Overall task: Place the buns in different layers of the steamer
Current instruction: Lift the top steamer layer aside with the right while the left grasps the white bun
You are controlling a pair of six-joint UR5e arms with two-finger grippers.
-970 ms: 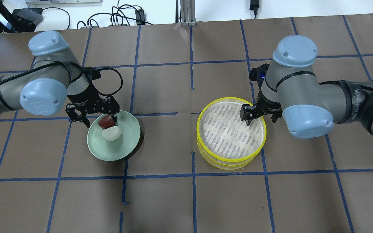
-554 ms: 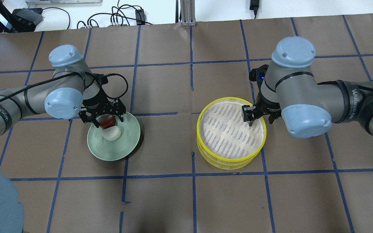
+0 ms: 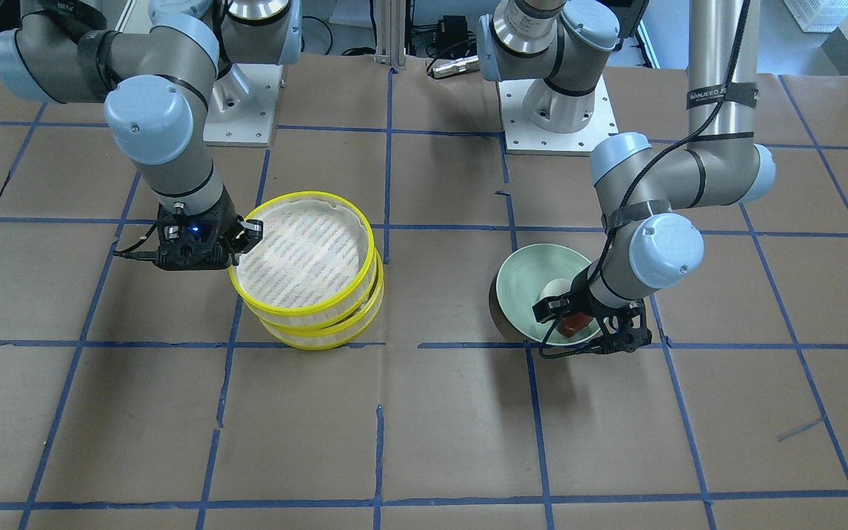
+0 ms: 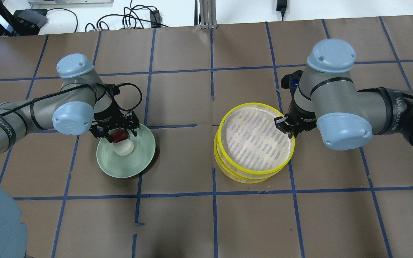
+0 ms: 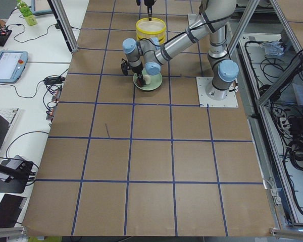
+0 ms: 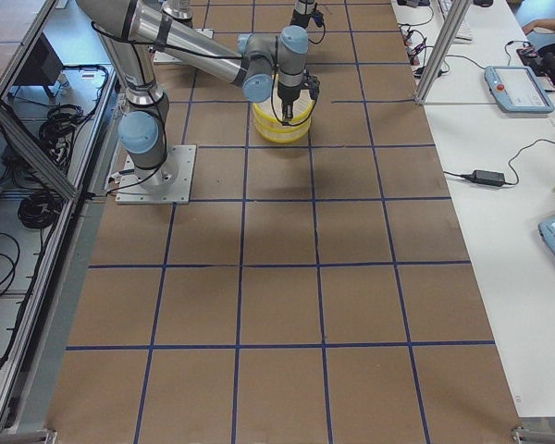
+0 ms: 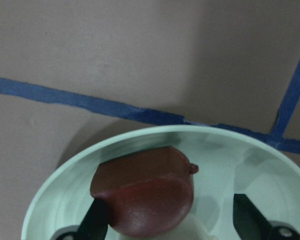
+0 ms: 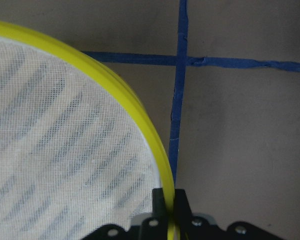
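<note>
Your spread left gripper [image 4: 116, 133] flanks the reddish-brown oblong fruit-like object [image 7: 142, 192], likely light and soft: pinch mid-sides gently. Right gripper [image 8: 166, 202] clamps the yellow-rimmed round steamer tray [image 4: 255, 139] at its two-o'clock rim.

Desk [image 4: 177, 229]: brown paper cover, blue tape lines [image 4: 264, 192] marking a grid. Pale green plate [image 4: 140, 159] on the left half, lying across a tape line. Black cables [image 4: 127, 22] bunched on the white surface past the far edge. Side benches: teach pendant [image 5: 7, 65], green bottle [image 5: 23, 11], black power adapter [image 6: 488, 176].
</note>
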